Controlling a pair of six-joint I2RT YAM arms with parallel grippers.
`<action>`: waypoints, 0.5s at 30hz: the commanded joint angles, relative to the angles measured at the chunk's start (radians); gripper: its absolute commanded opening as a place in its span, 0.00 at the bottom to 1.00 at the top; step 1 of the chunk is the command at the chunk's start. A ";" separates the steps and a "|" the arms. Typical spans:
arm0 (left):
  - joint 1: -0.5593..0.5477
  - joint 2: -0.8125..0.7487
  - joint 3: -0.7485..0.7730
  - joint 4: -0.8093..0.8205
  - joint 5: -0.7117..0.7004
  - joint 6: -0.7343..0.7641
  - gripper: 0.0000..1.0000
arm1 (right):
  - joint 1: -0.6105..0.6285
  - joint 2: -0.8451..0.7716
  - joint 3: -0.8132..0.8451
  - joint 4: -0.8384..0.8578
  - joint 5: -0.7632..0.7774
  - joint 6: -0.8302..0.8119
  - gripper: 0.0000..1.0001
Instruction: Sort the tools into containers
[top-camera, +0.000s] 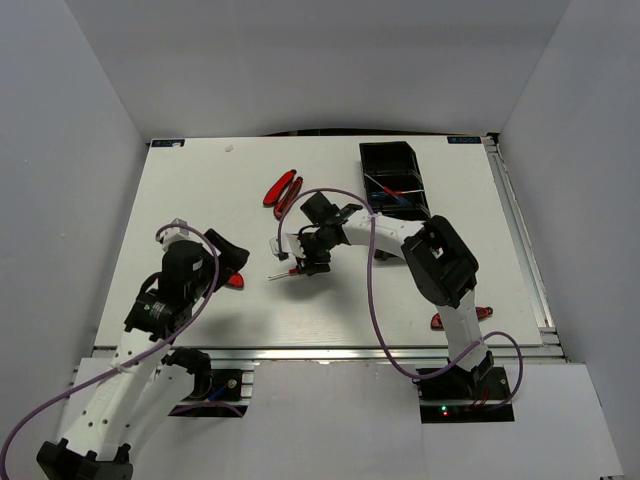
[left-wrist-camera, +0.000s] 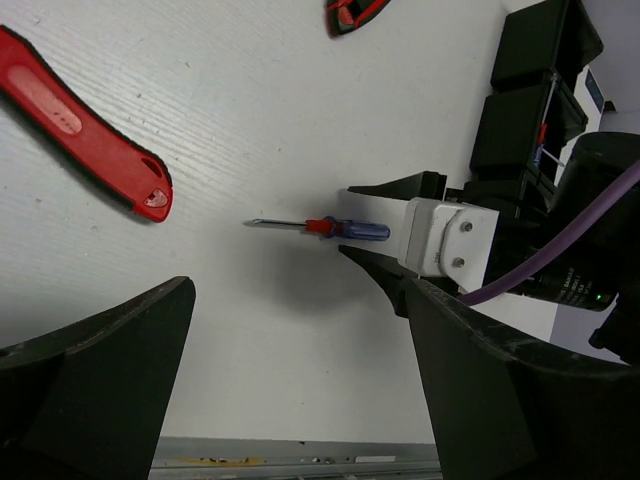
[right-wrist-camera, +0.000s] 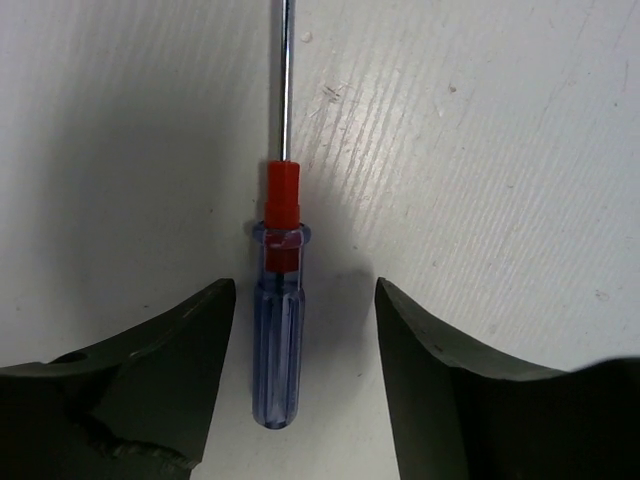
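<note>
Blue-and-red screwdriver (right-wrist-camera: 277, 330) lies flat on the white desk (right-wrist-camera: 500, 200), and the right gripper (right-wrist-camera: 305, 300) straddles its handle, jaws spread wide, touching nothing, gripping nothing. The left gripper (left-wrist-camera: 300, 290) hangs open and empty as well, near a red-handled tool (left-wrist-camera: 90, 140). At the far right of the desk, the black tray (top-camera: 385, 158) has at least one tool inside (top-camera: 392, 191). Outside it are this screwdriver, the red pliers (top-camera: 283, 192) and another red tool (top-camera: 460, 319) by the right arm's base. I'd judge there is plenty left to sort.
</note>
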 joint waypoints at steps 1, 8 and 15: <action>-0.002 0.008 -0.005 -0.019 -0.030 -0.045 0.98 | 0.007 0.000 -0.008 0.049 0.024 0.030 0.63; -0.002 0.041 0.001 -0.019 -0.052 -0.054 0.98 | 0.008 0.007 -0.030 0.030 0.025 0.037 0.34; -0.002 0.061 -0.008 -0.019 -0.073 -0.097 0.98 | 0.004 -0.019 -0.007 -0.039 -0.016 0.072 0.06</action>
